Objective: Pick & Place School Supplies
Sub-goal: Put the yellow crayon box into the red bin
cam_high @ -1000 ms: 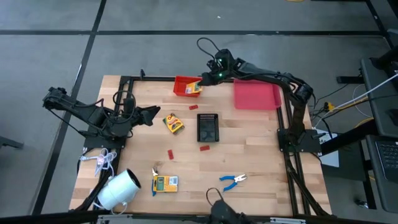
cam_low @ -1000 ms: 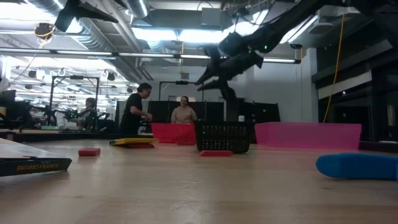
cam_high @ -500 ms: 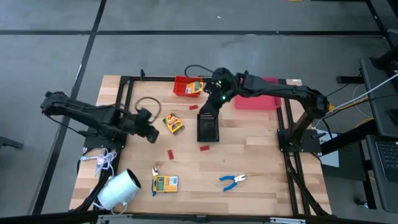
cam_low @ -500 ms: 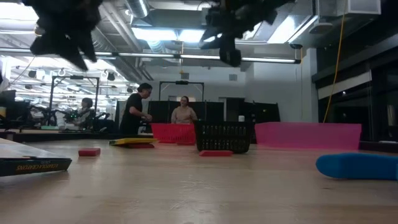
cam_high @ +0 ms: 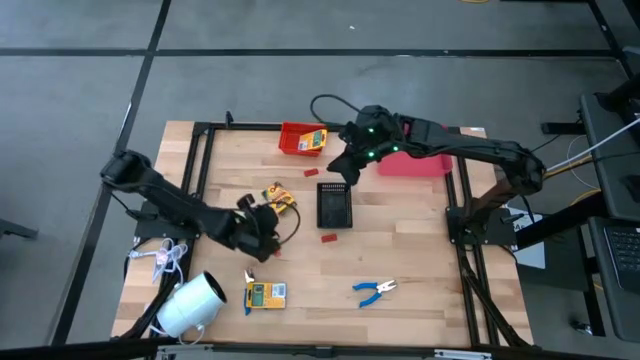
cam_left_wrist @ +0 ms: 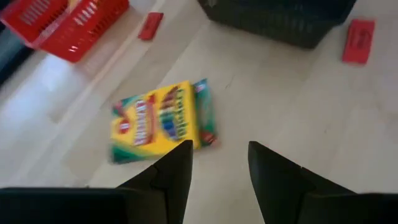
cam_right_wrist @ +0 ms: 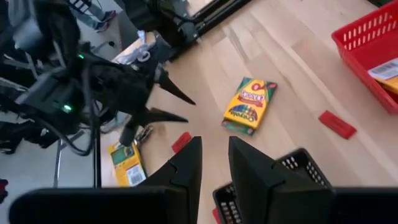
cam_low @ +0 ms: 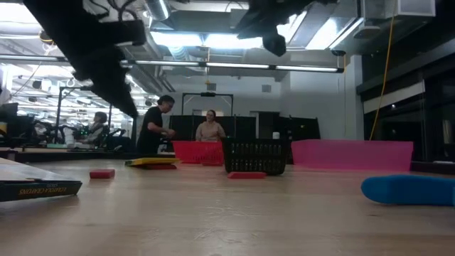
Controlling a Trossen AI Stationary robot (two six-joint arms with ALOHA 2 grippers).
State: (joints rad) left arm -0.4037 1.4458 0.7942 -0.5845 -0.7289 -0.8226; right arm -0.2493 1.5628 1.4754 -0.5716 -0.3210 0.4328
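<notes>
crayon box [cam_high: 279, 197] just ahead of the left gripper [cam_high: 262, 231], flat on the table [cam_high: 420, 250].
high view: right gripper [cam_high: 338, 166] over the black basket [cam_high: 334, 206]. left wrist: fingers [cam_left_wrist: 177, 171] parted, empty, box [cam_left_wrist: 163, 120] just beyond. right wrist: fingers [cam_right_wrist: 186, 165] apart, empty.

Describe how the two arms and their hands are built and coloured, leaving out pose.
Both arms are dark, jointed tubular links. The right arm shows small green lights near its wrist and a black cable looping above it. The left hand and right hand each have two dark, flat, tapering fingers. A black cable loops beside the left arm.
</notes>
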